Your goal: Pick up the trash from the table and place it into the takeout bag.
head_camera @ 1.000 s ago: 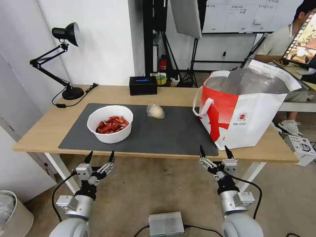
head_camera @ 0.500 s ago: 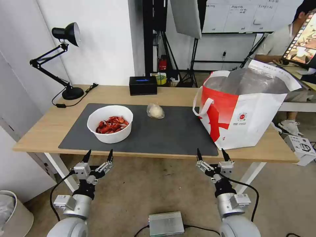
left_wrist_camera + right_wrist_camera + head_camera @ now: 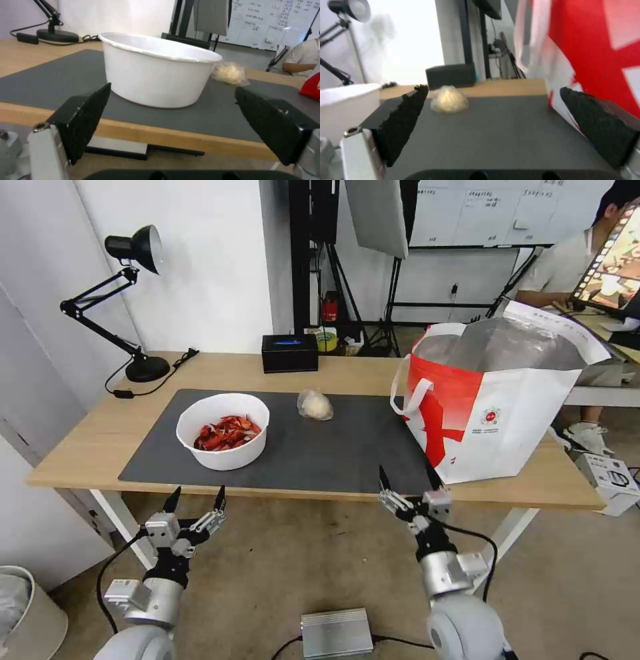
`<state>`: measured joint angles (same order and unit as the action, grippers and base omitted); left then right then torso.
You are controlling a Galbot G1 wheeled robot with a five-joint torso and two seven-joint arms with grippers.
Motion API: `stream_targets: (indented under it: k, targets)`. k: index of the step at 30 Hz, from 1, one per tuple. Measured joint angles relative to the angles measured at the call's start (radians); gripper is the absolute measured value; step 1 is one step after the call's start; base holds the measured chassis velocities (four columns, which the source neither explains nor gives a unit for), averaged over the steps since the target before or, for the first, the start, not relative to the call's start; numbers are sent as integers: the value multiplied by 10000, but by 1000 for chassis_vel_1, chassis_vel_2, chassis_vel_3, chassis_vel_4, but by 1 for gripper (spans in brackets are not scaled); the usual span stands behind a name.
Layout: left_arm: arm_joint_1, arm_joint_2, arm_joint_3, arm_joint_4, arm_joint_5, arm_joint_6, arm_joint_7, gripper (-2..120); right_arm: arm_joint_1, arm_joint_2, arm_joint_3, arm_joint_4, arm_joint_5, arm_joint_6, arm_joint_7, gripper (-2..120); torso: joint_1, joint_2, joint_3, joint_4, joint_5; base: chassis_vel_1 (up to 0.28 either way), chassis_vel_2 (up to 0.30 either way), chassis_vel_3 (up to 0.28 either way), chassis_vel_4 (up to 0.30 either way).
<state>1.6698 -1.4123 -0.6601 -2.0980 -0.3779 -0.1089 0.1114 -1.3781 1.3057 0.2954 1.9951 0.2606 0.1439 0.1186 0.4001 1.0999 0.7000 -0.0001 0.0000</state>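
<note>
A white round bowl (image 3: pixel 223 431) of red crayfish shells sits on the left half of the dark grey mat (image 3: pixel 347 453). To the right of it lies a small clear bag with a pale lump (image 3: pixel 315 405). The red-and-white takeout bag (image 3: pixel 497 407) stands open at the table's right end. My left gripper (image 3: pixel 195 499) hangs open just in front of the table's front edge, facing the bowl (image 3: pixel 156 72). My right gripper (image 3: pixel 407 479) is open at the front edge of the table (image 3: pixel 93 430), just left of the bag, facing the small bag (image 3: pixel 449 102) across the mat.
A black tissue box (image 3: pixel 289 353) stands at the table's back edge and a black desk lamp (image 3: pixel 127 300) at the back left. A silver box (image 3: pixel 337 632) lies on the floor between my arms. A person sits at a desk at the far right.
My right gripper has risen and moved left, from below the bag's corner up to the table's front edge. The left gripper has shifted slightly left and stays open.
</note>
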Motion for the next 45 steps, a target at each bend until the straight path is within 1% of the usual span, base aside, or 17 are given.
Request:
stream_targets:
  k: [8,11,12,15,16,18,21,22,26,27,30,31,34,35,37,39,45]
  targets:
    - [494,-324,-191,-211,131,-292,90,100,935,-262,-493,-486,440,-124,18,98,-1,0,0,0,1,0,0,0,0]
    - [457,-343,-209,-188,138,-321,98,100,1885,-530,-801,-903,893,-313,186,98,-1,0,0,-1,2,0,0,0,0]
    - [457,-343,-209,-188,138,-321,98,100,1885,-530,-801,-903,893,-313,186,98,-1,0,0,-1,2,0,0,0,0]
    - [293,-325,-205,-36,138,-303,98,100,3014,-725,-1102,-1412,1316,-508,369,98,0,0,1,2,-1,0,0,0,0]
    - [293,-325,-205,-36,138,-303,98,100,3014,-725,-1102,-1412,1316,-508,369,98,0,0,1,2,-1,0,0,0,0]
    - [184,-289,-182,118,131,-284,98,100,3964,-793,-1365,-1982,1730,-648,454,97,0,0,1,1,0,0,0,0,0]
    - [131,-267,-180,240,113,-284,108,100,4705,-788,-1606,-2516,2046,-709,504,97,0,0,0,2,-1,0,0,0,0]
    - [74,-251,-180,353,93,-283,111,100,5182,-735,-1797,-2952,2202,-736,532,97,0,0,1,2,-1,0,0,0,0]
    - [-112,-212,-186,559,31,-280,116,100,6119,-532,-2173,-3872,2350,-746,551,97,0,0,1,1,0,0,0,0,0]
    - [-112,-212,-186,559,31,-280,116,100,6119,-532,-2173,-3872,2350,-746,551,97,0,0,1,1,0,0,0,0,0]
    - [-357,-121,-184,787,-57,-257,119,100,7154,-259,-2562,-4836,2487,-746,560,97,0,0,1,2,-3,0,0,0,0]
    - [-357,-121,-184,787,-57,-257,119,100,7154,-259,-2562,-4836,2487,-746,560,97,0,0,1,2,-3,0,0,0,0]
    - [-555,-25,-175,991,-125,-246,120,100,8053,87,-2849,-5838,2505,-743,539,97,0,0,0,2,-2,0,0,0,0]
    - [-555,-25,-175,991,-125,-246,120,100,8053,87,-2849,-5838,2505,-743,539,97,0,0,0,2,-2,0,0,0,0]
    - [-660,26,-162,1131,-172,-242,120,100,8504,342,-2958,-6457,2500,-737,527,97,1,0,1,1,-2,0,0,0,0]
    - [-695,40,-158,1168,-180,-241,121,100,8637,438,-2993,-6663,2499,-737,523,97,1,1,0,1,-3,0,0,0,0]
    - [-867,124,-93,1400,-220,-236,131,100,9522,1013,-3380,-8057,2647,-865,491,97,0,1,0,2,-2,0,0,0,0]
